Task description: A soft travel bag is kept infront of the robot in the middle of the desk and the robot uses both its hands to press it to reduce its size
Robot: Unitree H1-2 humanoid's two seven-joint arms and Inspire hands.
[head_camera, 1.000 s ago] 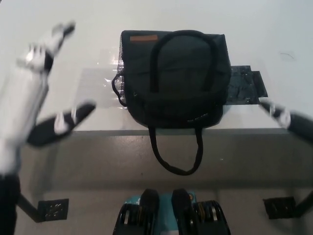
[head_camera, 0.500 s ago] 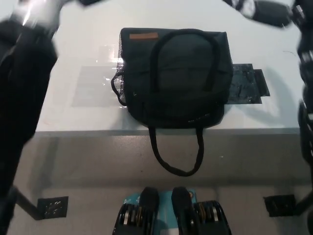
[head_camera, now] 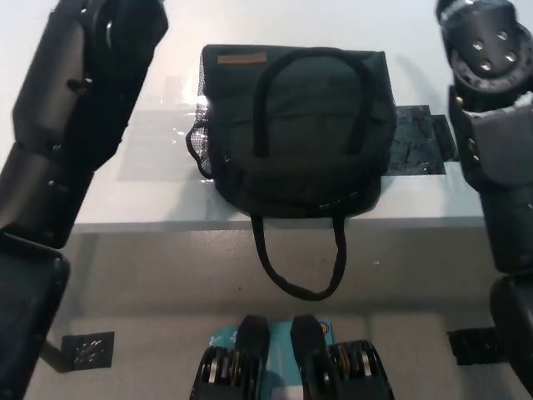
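Head view: travel bag (head_camera: 296,125) sits frame centre on desk (head_camera: 158,183), untouched, both arms raised at left and right edges, hands out of frame so fingers unknowable; best bring palms down flat, evenly onto bag top.

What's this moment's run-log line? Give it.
phase: pre-press | travel bag: on desk, untouched | left arm, right arm: flanking bag | hands: out of frame

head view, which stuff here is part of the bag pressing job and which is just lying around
Part of the job:
- travel bag, its lower handle hanging over the desk edge
- both arms raised at the sides, hands out of frame

Just lying about:
- dark patterned sheet under the bag's right side
- clear plastic sheet under its left
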